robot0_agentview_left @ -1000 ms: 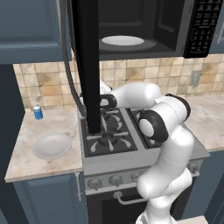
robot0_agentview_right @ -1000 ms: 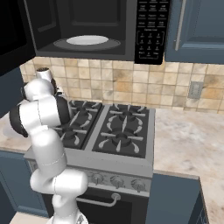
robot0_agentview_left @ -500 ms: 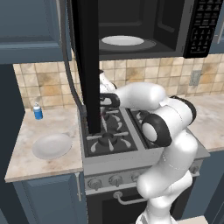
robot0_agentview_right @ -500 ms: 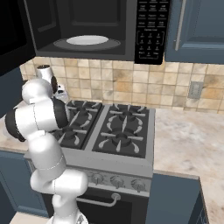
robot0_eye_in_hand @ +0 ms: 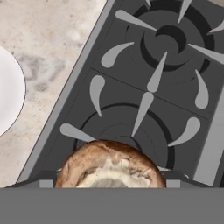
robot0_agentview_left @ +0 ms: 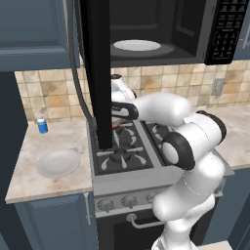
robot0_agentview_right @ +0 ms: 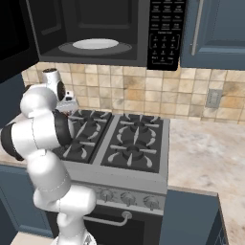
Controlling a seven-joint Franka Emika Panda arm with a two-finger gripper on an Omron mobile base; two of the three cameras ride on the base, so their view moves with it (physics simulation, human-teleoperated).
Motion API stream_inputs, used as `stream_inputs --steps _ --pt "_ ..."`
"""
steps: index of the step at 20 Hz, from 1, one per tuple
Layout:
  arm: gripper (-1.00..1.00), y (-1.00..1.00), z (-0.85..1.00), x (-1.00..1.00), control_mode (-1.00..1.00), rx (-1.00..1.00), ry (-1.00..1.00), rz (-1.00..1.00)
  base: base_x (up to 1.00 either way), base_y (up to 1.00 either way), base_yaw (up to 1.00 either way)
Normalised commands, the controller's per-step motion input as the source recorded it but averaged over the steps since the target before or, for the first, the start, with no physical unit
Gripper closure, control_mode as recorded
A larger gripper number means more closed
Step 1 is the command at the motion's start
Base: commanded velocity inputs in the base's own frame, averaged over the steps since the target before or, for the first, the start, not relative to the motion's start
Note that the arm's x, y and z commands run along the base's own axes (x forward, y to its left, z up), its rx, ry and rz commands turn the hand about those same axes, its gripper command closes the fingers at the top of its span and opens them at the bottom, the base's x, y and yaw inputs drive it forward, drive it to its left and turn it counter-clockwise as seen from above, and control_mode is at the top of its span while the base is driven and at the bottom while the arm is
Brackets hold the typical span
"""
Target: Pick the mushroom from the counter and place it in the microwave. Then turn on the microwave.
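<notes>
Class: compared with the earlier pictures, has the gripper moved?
Yes. The gripper has shifted slightly and is over the stove.

My arm (robot0_agentview_left: 195, 161) is glossy white all over, built from fat rounded segments that look like smooth moulded shells. Between the shells I see dark, almost black bands and round end caps at the joints; one big black disc sits on the elbow (robot0_agentview_left: 175, 150) in the left base view, another dark ring wraps the joint (robot0_agentview_right: 61, 128) in the right base view. Near the hand there is a small white housing with a dark round face (robot0_agentview_right: 60, 89).
</notes>
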Motion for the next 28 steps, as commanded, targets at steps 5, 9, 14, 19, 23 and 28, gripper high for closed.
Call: stream_inputs --steps 5,9,14,19,23,28 --pt "1.00 -0.24 0.11 -0.16 -1.00 0.00 0.00 -0.05 0.00 0.00 0.00" --pt "1.00 -0.25 0.13 -0.14 -1.00 0.00 0.00 -0.06 0.00 0.00 0.00" --pt "1.00 -0.27 0.14 -0.09 -1.00 0.00 0.00 -0.06 0.00 0.00 0.00" --pt "1.00 -0.26 0.15 -0.07 -1.00 0.00 0.00 -0.07 0.00 0.00 0.00" --pt "1.00 -0.23 0.20 -0.05 -1.00 0.00 0.00 -0.08 0.00 0.00 0.00" --pt "1.00 -0.20 0.22 -0.04 -1.00 0.00 0.00 -0.09 0.00 0.00 0.00"
